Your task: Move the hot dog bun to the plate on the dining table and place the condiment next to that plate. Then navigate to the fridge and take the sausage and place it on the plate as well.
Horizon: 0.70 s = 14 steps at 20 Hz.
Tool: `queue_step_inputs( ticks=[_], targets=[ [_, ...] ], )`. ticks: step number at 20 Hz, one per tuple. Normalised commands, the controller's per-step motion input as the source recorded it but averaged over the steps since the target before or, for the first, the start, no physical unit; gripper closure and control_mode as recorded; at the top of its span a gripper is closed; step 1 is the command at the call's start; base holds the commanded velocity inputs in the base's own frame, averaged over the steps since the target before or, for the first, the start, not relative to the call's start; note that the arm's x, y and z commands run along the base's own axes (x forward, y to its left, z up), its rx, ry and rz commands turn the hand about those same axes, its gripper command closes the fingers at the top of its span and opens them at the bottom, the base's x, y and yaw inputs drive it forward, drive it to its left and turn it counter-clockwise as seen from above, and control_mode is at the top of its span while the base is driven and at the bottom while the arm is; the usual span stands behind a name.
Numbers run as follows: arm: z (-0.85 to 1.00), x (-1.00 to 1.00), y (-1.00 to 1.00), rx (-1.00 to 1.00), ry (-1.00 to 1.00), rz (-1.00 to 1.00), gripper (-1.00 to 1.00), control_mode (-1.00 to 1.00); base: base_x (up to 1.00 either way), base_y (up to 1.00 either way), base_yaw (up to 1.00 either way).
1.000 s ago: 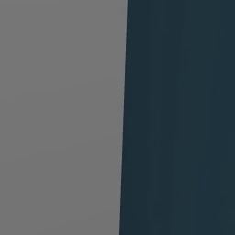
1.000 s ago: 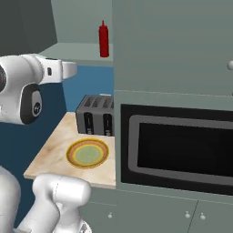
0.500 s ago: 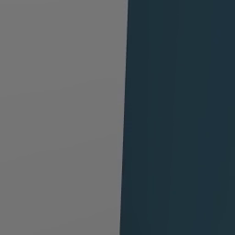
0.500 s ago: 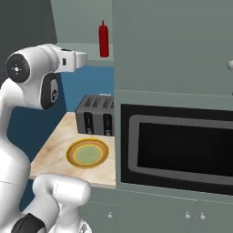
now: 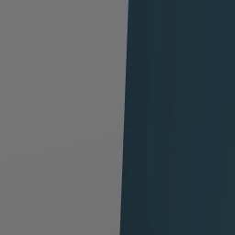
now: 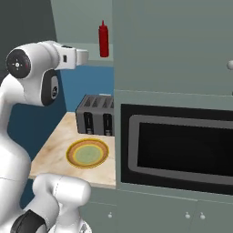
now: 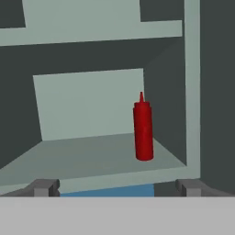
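Since the ketchup bottle [image 7: 143, 131] stands upright near the right end of a high shelf [image 7: 82, 153], the arm is raised level with it, jaws wide open and empty, lined up for a side grab I'd guess. One bottle. Below the bottle: one toaster [image 6: 94, 115], one yellow dish [image 6: 87, 153] on the counter [image 6: 52, 148].

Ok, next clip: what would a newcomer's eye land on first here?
The red squeeze bottle, standing upright on a grey-green shelf, right of centre in the hand view, with the open gripper facing it from a distance. Below, in the right base view, a golden-yellow dish sits on the counter before a dark toaster, beside a built-in microwave.
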Motion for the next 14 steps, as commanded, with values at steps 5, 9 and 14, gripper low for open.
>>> queue_step_inputs(
  ticks=[5, 9, 14],
  targets=[
    [0.0, 0.18, 0.01, 0.0, 0.01, -0.02, -1.0, -1.0, 0.0, 0.0, 0.0],
    [0.07, 0.53, 0.0, 0.02, 0.07, -0.03, -1.0, -1.0, 0.0, 0.0, 0.0],
    [0.04, 0.52, -0.01, 0.01, 0.1, -0.04, -1.0, -1.0, 0.0, 0.0, 0.0]
  ],
)
